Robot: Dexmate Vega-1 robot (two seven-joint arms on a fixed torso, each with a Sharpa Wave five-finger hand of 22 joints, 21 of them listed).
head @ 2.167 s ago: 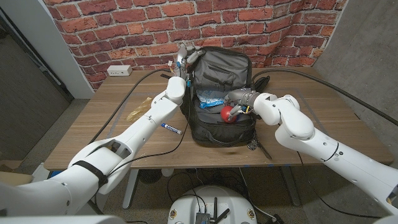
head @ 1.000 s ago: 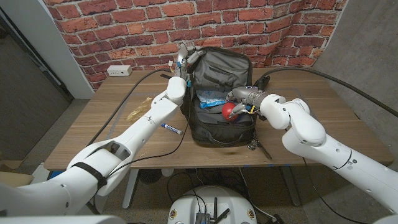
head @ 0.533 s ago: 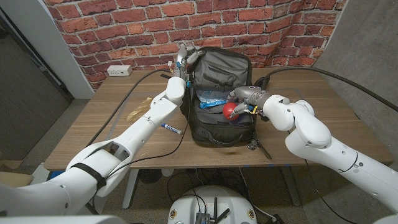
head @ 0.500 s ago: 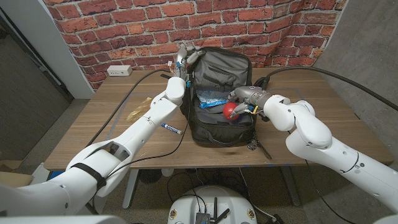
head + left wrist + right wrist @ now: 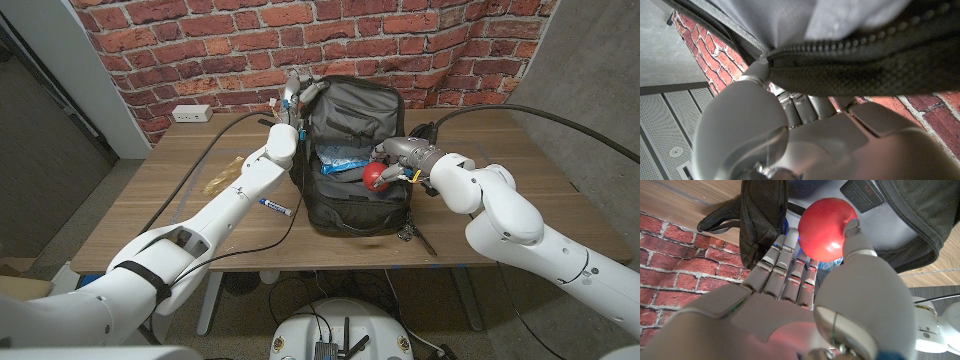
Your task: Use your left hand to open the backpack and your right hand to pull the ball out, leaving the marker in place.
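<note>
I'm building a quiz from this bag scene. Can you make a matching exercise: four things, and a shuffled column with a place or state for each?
Things:
1. ball
2. marker
3. backpack
4. left hand

Places or states:
A. lies on the table, left of the backpack
B. held by the right hand
C. holds the flap up
D. stands open

Pairs: 1-B, 2-A, 3-D, 4-C

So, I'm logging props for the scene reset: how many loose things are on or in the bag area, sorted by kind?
Backpack: 1
Red ball, held in the right hand: 1
Blue marker on the table: 1
Blue packet inside the backpack: 1
White power strip: 1
Crumpled tan wrapper on the table: 1
Total: 6
</note>
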